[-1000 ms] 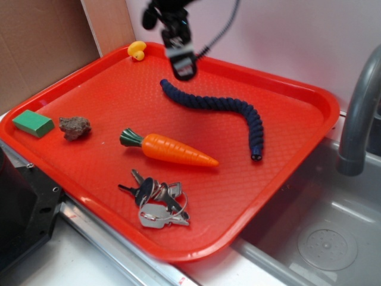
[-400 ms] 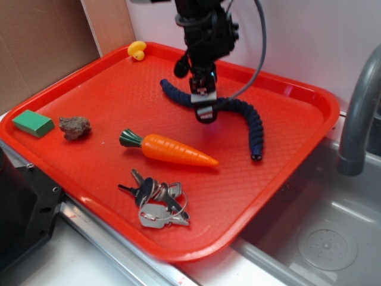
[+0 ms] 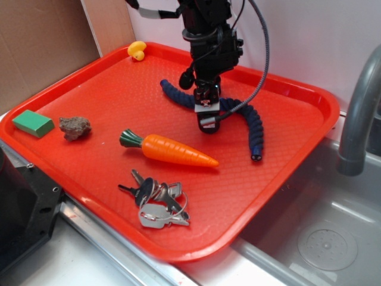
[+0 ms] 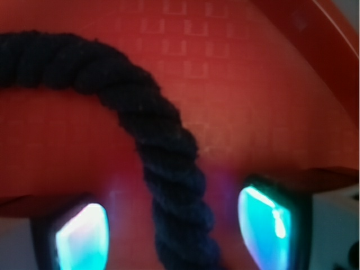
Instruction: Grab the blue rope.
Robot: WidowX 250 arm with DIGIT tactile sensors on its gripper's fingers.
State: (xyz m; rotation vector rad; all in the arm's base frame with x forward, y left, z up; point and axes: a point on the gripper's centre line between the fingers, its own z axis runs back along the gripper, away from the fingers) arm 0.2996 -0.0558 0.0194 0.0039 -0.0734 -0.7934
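Note:
The blue rope [image 3: 250, 116] is a dark navy twisted piece lying in a wavy curve on the red tray [image 3: 286, 173], from the back middle down to the right. My gripper [image 3: 206, 116] stands low over the rope's middle, straddling it. The wrist view has the rope [image 4: 169, 169] running down between my two fingers [image 4: 264, 225], with red tray showing on both sides of it. The gripper [image 4: 174, 230] is open, and neither pad touches the rope.
An orange toy carrot [image 3: 169, 149] lies in front of the rope, with a bunch of keys [image 3: 156, 201] nearer the tray's front. A brown rock [image 3: 74, 127] and a green block [image 3: 33, 123] sit at the left, a yellow duck [image 3: 137, 50] at the back. A sink faucet [image 3: 360, 113] rises at the right.
The gripper came mostly straight down, and is now low over the rope's middle. The rope has not moved.

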